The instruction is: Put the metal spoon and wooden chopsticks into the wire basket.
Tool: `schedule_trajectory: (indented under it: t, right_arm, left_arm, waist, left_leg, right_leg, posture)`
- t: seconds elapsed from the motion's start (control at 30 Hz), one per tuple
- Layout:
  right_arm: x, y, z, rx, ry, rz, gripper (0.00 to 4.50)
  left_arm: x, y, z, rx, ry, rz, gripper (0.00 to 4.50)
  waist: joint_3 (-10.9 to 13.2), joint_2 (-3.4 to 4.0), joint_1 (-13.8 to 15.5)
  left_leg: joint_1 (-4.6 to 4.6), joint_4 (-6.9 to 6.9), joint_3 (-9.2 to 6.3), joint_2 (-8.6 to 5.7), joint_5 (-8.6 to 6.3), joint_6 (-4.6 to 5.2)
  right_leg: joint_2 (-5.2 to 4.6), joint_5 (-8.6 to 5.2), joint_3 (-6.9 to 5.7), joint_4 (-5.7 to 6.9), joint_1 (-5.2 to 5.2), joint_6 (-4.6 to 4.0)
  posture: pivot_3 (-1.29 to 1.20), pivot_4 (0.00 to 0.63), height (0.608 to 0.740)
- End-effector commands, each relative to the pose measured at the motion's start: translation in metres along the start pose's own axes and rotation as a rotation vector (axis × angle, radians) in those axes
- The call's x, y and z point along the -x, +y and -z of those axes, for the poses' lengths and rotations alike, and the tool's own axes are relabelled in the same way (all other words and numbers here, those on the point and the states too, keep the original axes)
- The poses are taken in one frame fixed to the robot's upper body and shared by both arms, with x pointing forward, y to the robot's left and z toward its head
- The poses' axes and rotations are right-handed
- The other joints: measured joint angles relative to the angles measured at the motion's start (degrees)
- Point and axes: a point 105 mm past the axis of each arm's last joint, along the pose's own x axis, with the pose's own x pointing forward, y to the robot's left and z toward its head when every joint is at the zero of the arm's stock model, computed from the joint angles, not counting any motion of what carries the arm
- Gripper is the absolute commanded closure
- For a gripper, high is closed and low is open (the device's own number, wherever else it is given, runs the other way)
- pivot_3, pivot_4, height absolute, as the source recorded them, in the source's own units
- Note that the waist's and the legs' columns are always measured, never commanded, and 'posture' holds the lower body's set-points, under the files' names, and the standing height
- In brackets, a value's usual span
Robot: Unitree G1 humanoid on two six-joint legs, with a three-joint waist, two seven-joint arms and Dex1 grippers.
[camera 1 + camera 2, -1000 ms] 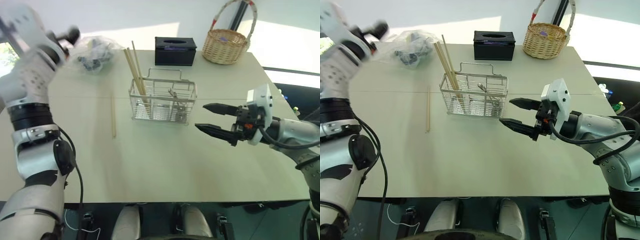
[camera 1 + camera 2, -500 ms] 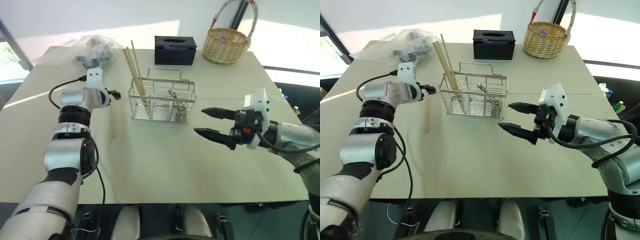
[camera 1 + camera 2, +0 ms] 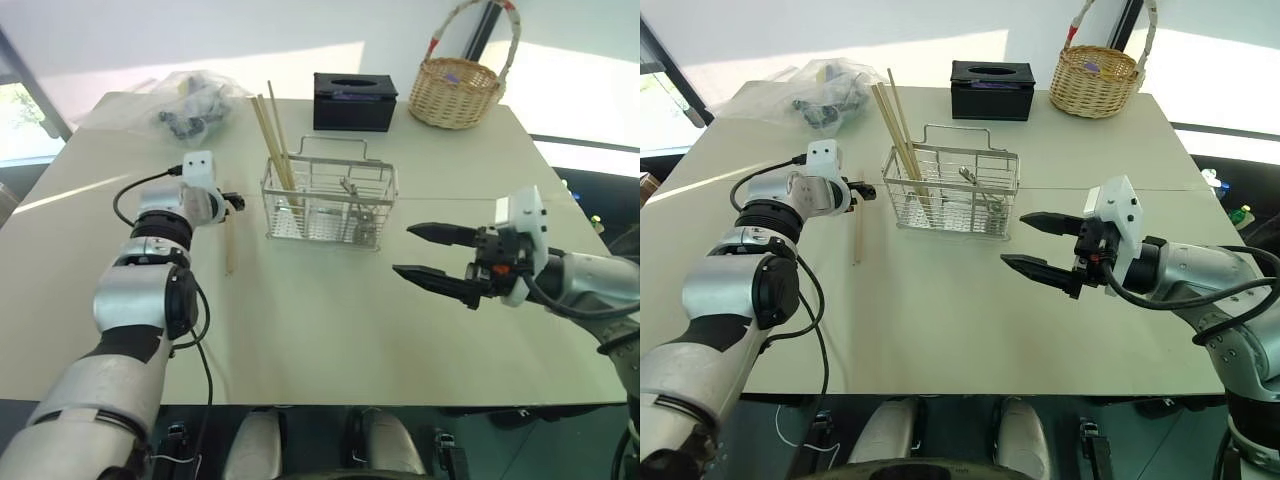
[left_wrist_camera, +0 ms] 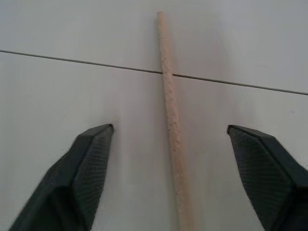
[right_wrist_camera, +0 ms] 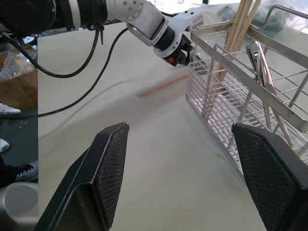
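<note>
The wire basket stands mid-table with several wooden chopsticks leaning out of its left compartment. The metal spoon rests inside on its right side. One more chopstick lies flat on the table left of the basket. My left gripper is low over that stick's far end. In the left wrist view its open fingers stand on either side of the stick, not touching it. My right gripper hovers open and empty to the right of the basket.
A black tissue box and a round wicker basket stand at the table's far edge. A crumpled plastic bag lies at the far left. A thin seam crosses the tabletop under the loose chopstick.
My left arm swung down from high at the far left to the loose chopstick's far end. The right arm held still.
</note>
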Motion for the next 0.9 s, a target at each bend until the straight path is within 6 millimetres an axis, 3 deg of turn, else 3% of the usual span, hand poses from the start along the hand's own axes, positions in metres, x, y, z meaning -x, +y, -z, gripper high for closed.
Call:
schedule_trajectory:
  t: [0.03, 0.1, 0.17, 0.2, 0.37, 0.9]
  right_arm:
    - [0.001, 0.005, -0.010, 0.039, -0.025, -0.009, 0.96]
    - [0.002, 0.005, -0.009, 0.035, -0.027, -0.008, 0.96]
    - [0.002, 0.005, -0.008, 0.032, -0.027, -0.007, 0.96]
    - [0.001, 0.004, -0.008, 0.031, -0.027, -0.007, 0.96]
    - [0.000, 0.003, -0.010, 0.035, -0.035, -0.015, 0.96]
    - [-0.004, -0.005, -0.024, 0.093, -0.083, -0.008, 0.96]
  left_arm:
    - [0.001, -0.009, -0.005, -0.016, -0.002, 0.030, 2.42]
    - [0.002, -0.008, -0.005, -0.013, 0.001, 0.027, 3.23]
    - [0.002, -0.006, -0.004, -0.012, 0.004, 0.020, 4.32]
    - [0.002, -0.005, -0.004, -0.013, 0.005, 0.014, 4.47]
    - [0.003, 0.004, -0.005, -0.005, 0.005, -0.009, 4.47]
    - [0.033, 0.080, -0.042, 0.043, -0.173, -0.180, 4.47]
  waist:
    - [0.0, 0.00, 0.0]
    - [0.0, 0.00, 0.0]
    - [0.0, 0.00, 0.0]
    - [0.0, 0.00, 0.0]
    - [0.0, 0.00, -0.1]
    - [0.0, -0.02, -0.1]
  left_leg:
    - [-0.01, 0.00, 0.00, 0.00, 0.00, 0.00]
    - [0.00, 0.00, 0.00, 0.00, 0.00, 0.00]
    - [0.00, 0.00, 0.00, 0.00, 0.00, 0.00]
    - [0.00, 0.00, 0.00, 0.00, 0.00, 0.00]
    - [0.00, -0.01, 0.00, 0.01, 0.00, 0.00]
    - [-0.03, -0.03, 0.03, 0.02, 0.00, 0.00]
  right_leg:
    - [0.00, 0.00, 0.00, 0.00, -0.01, 0.00]
    - [0.00, 0.00, 0.00, 0.01, -0.01, 0.00]
    - [0.00, 0.00, 0.00, 0.01, 0.00, 0.00]
    - [0.00, 0.00, 0.00, 0.01, -0.01, 0.00]
    - [0.00, 0.00, 0.00, 0.01, -0.02, 0.00]
    - [0.00, 0.00, 0.00, 0.02, -0.09, 0.00]
  posture:
    - [0.00, 0.150, 0.712]
    - [0.00, 0.150, 0.712]
    - [0.00, 0.150, 0.712]
    - [0.00, 0.150, 0.712]
    - [0.00, 0.150, 0.712]
    - [0.00, 0.150, 0.712]
